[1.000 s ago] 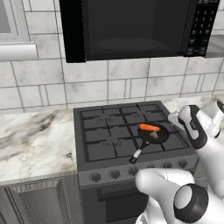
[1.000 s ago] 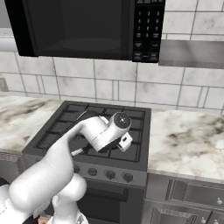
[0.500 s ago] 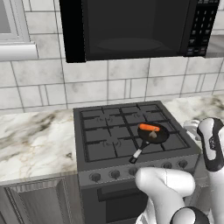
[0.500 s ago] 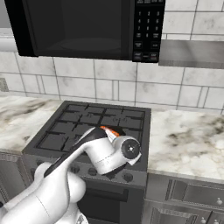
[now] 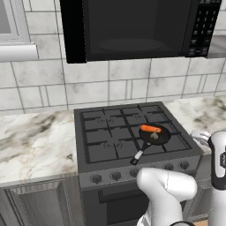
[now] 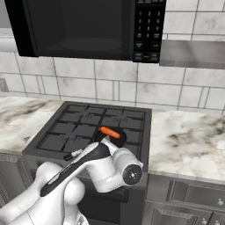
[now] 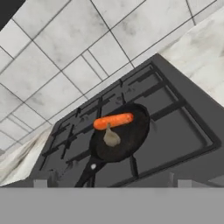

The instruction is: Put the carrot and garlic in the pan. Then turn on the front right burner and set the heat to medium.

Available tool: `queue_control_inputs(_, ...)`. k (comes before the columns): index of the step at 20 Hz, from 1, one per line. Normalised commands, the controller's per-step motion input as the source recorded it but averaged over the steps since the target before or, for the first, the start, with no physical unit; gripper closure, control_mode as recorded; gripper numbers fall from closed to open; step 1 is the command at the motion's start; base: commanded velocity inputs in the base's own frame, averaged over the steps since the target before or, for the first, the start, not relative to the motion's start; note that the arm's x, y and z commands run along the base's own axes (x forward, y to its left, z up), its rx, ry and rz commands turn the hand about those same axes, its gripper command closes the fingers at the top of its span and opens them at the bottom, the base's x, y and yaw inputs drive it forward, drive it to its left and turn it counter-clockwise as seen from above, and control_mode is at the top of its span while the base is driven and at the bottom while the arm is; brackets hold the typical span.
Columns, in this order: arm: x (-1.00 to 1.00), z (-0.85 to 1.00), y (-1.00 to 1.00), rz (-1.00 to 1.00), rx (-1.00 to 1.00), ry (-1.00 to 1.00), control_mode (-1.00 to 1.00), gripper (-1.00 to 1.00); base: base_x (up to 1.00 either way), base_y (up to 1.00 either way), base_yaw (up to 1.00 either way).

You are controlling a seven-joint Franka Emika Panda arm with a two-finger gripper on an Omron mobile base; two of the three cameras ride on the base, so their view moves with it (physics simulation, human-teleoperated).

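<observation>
Stovetop grates are carrying the pan (image 7: 120, 133) on the front right burner (image 5: 164, 140), carrot (image 7: 113, 120) at its twelve o'clock over the garlic (image 7: 111, 138), while the empty, apparently wide-open gripper is leaving the knob unturned.

stove top: the pan (image 5: 155, 134) with carrot (image 5: 150, 129) and garlic (image 5: 152, 136) fills the right centre; grates at left lie bare.
overhead: the microwave (image 5: 132, 28) hangs across the upper frame.
knobs: a row (image 5: 115, 175) along the lower centre, arm (image 5: 167, 194) just below.
</observation>
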Motion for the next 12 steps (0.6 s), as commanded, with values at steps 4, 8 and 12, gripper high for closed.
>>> queue_control_inputs(4,-0.13,0.00,-0.29,0.14,-0.02,-0.16,-1.00,-1.00,0.00,0.00,0.00)
queue_control_inputs(8,-0.23,0.00,-0.48,0.19,0.00,-0.19,-1.00,-1.00,0.00,0.00,0.00)
queue_control_inputs(12,-0.43,0.00,-0.49,0.19,0.00,-0.20,-1.00,-1.00,0.00,0.00,0.00)
